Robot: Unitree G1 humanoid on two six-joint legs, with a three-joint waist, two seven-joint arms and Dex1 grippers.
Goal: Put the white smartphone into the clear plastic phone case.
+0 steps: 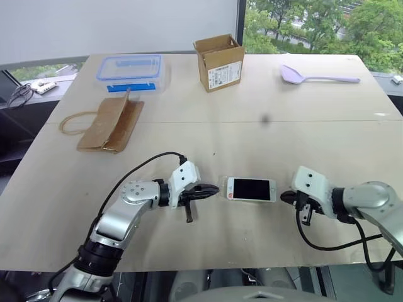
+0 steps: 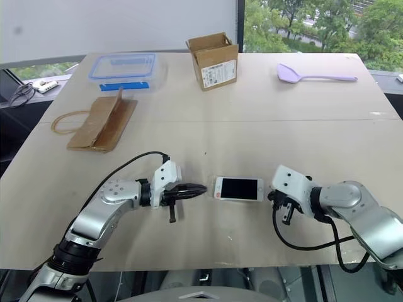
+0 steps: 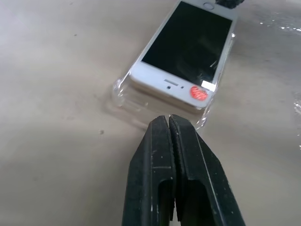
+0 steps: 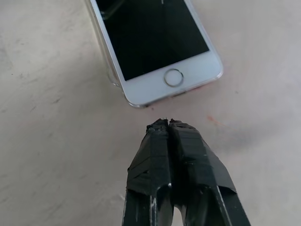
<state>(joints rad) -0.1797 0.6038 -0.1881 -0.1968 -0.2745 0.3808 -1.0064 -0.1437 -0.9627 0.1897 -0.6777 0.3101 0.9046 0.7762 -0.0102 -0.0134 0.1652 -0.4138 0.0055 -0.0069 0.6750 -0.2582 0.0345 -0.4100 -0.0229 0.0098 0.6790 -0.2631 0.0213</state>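
The white smartphone [image 1: 250, 189] lies screen up near the table's front edge, between my two grippers. It rests in the clear plastic phone case [image 3: 123, 96], whose see-through rim shows around the phone's earpiece end, where a red sticker [image 3: 199, 92] sits. My left gripper [image 1: 216, 188] is shut and empty, its tips just short of the case's left end. My right gripper [image 1: 283, 197] is shut and empty too, a small gap away from the phone's home-button end [image 4: 173, 77].
At the back stand a clear food box with a blue-rimmed lid [image 1: 130, 70], an open cardboard box [image 1: 220, 61] and a lilac spatula [image 1: 315, 76]. A brown paper bag [image 1: 111, 123] lies flat at mid left.
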